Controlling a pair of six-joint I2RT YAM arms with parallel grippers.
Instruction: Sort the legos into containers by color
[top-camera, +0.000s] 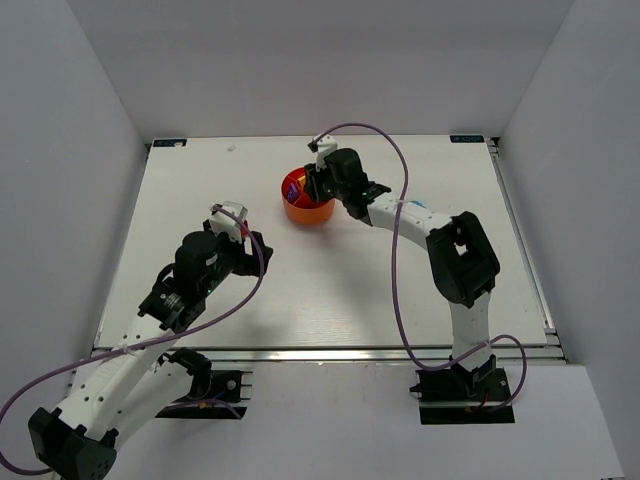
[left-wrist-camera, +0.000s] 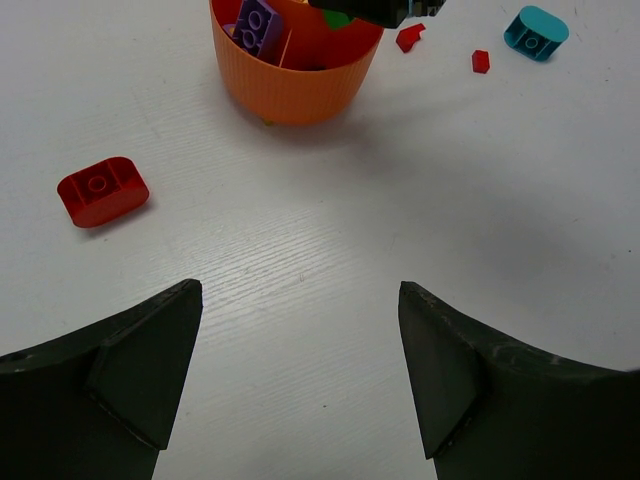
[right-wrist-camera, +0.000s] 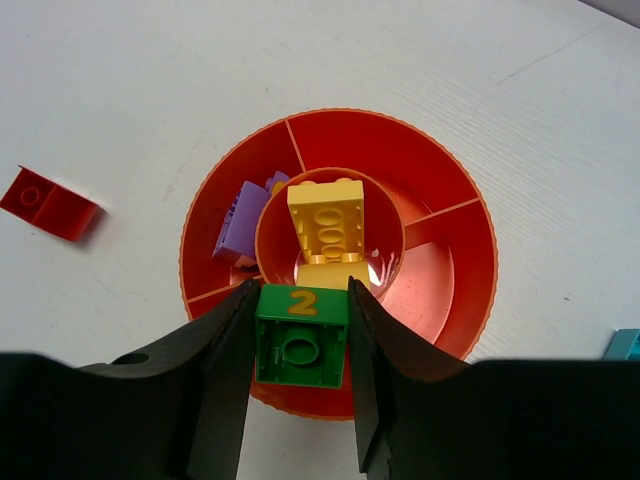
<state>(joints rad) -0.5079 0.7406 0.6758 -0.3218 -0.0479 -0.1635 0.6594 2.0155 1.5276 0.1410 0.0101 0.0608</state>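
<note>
My right gripper (right-wrist-camera: 300, 335) is shut on a green brick (right-wrist-camera: 300, 338) with a yellow "2" on its side, held above the near rim of the orange-red bowl (right-wrist-camera: 440, 170). Yellow bricks (right-wrist-camera: 327, 222) lie in the bowl's central hub and purple bricks (right-wrist-camera: 243, 218) in a left wedge. My left gripper (left-wrist-camera: 300, 375) is open and empty over bare table, short of the bowl (left-wrist-camera: 290, 80). A red brick (left-wrist-camera: 102, 190) lies to its left, also in the right wrist view (right-wrist-camera: 48, 203). A cyan brick (left-wrist-camera: 535, 32) lies at the far right. From above, the bowl (top-camera: 305, 209) sits under the right gripper (top-camera: 320, 180), the left gripper (top-camera: 245, 232) to its left.
Two small red pieces (left-wrist-camera: 410, 38) (left-wrist-camera: 481, 61) lie on the table right of the bowl. A cyan brick corner (right-wrist-camera: 624, 345) shows at the right edge of the right wrist view. White walls enclose the table on three sides.
</note>
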